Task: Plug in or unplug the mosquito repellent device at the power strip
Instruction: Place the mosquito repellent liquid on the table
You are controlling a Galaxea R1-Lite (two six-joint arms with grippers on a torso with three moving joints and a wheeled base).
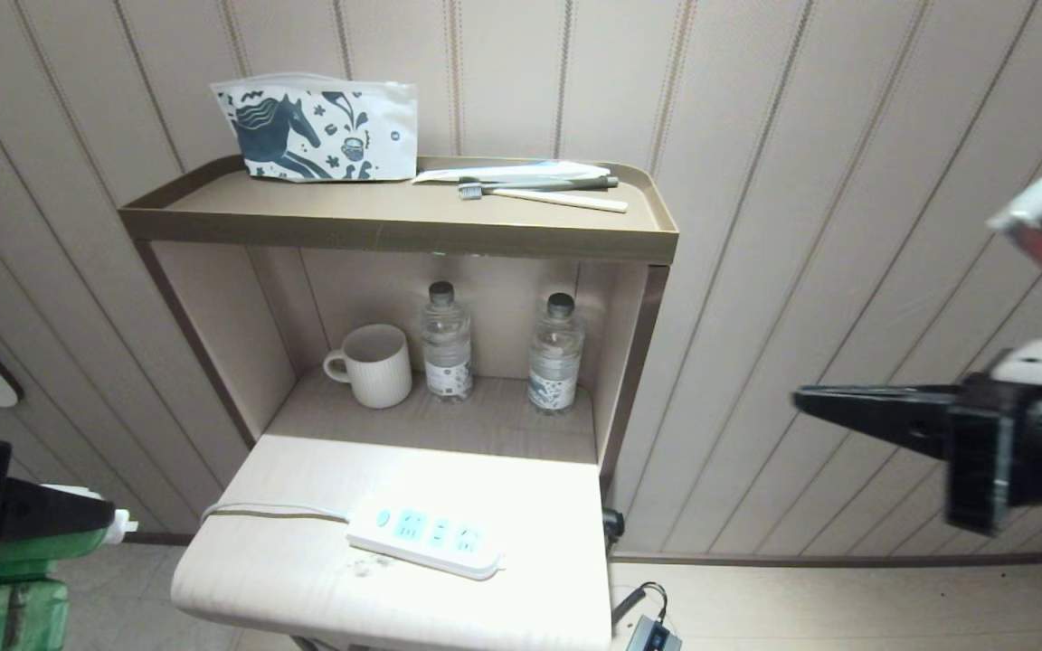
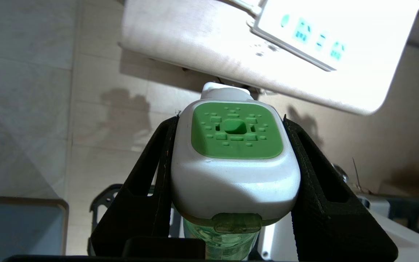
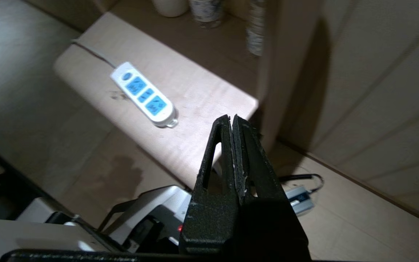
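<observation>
The mosquito repellent device (image 2: pixel 235 160), white head with a green face over a translucent green bottle, sits clamped between my left gripper's (image 2: pixel 231 120) black fingers. In the head view it shows at the lower left edge (image 1: pixel 28 565), off the table's left side, held by the left gripper (image 1: pixel 78 515). The white power strip (image 1: pixel 426 535) with three light-blue sockets lies near the table's front edge, all sockets bare (image 3: pixel 144 95). My right gripper (image 1: pixel 801 398) hangs in the air to the right of the cabinet, fingers pressed together on nothing (image 3: pixel 230 119).
A pale bedside table (image 1: pixel 322 597) stands before an open cabinet holding a ribbed mug (image 1: pixel 374 365) and two water bottles (image 1: pixel 446 342). On the top shelf (image 1: pixel 394 226) lie a printed pouch and toothbrushes. A small adapter with a cable (image 1: pixel 652 633) lies on the floor.
</observation>
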